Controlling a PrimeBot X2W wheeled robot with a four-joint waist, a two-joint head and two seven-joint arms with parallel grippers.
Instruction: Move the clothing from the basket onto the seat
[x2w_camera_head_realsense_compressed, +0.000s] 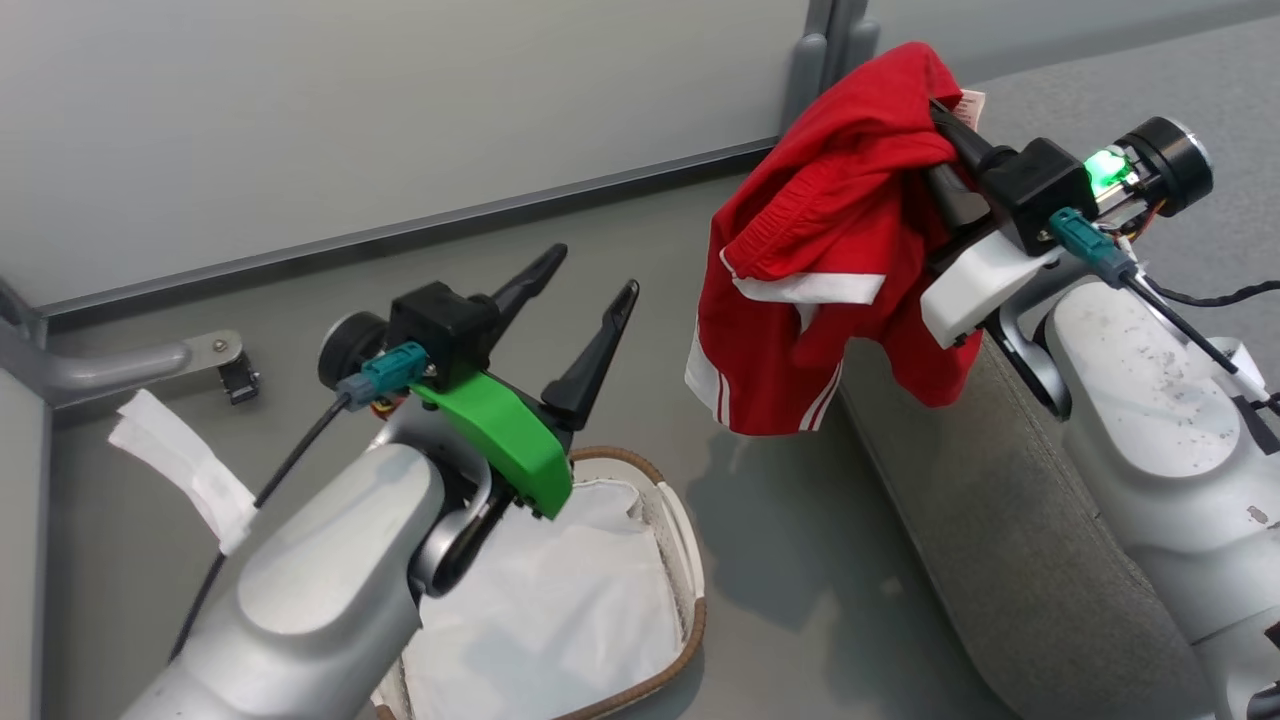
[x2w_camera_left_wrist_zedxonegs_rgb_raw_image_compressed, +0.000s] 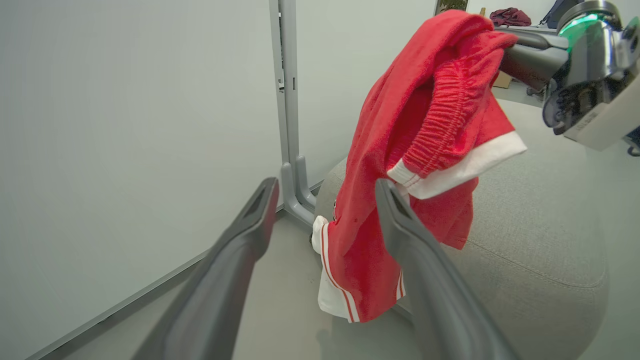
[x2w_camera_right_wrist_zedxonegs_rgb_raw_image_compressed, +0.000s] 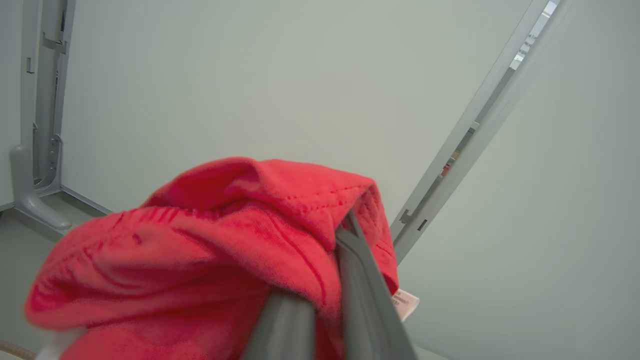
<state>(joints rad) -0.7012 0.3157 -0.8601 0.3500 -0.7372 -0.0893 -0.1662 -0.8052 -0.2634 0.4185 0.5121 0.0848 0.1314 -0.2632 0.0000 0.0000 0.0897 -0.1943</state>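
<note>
The red clothing (x2w_camera_head_realsense_compressed: 835, 250) with white panels and stripe trim hangs in the air, draped over my right gripper (x2w_camera_head_realsense_compressed: 940, 125), which is shut on its bunched top. It dangles beside the rounded edge of the grey seat (x2w_camera_head_realsense_compressed: 1000, 520), above the floor. The same clothing (x2w_camera_left_wrist_zedxonegs_rgb_raw_image_compressed: 410, 165) hangs ahead of my left gripper (x2w_camera_left_wrist_zedxonegs_rgb_raw_image_compressed: 325, 195), which is open and empty. In the right wrist view the clothing (x2w_camera_right_wrist_zedxonegs_rgb_raw_image_compressed: 210, 250) covers my fingers (x2w_camera_right_wrist_zedxonegs_rgb_raw_image_compressed: 360, 280). The basket (x2w_camera_head_realsense_compressed: 690, 540) sits low in the head view under my left gripper (x2w_camera_head_realsense_compressed: 590, 275), holding a plain white sheet (x2w_camera_head_realsense_compressed: 550, 600).
A pale partition wall (x2w_camera_head_realsense_compressed: 400, 110) with a grey post (x2w_camera_head_realsense_compressed: 810, 60) runs along the back. A grey bracket (x2w_camera_head_realsense_compressed: 150, 360) and a white strip of tape (x2w_camera_head_realsense_compressed: 190, 470) lie at the left. Grey floor (x2w_camera_head_realsense_compressed: 790, 560) separates basket and seat.
</note>
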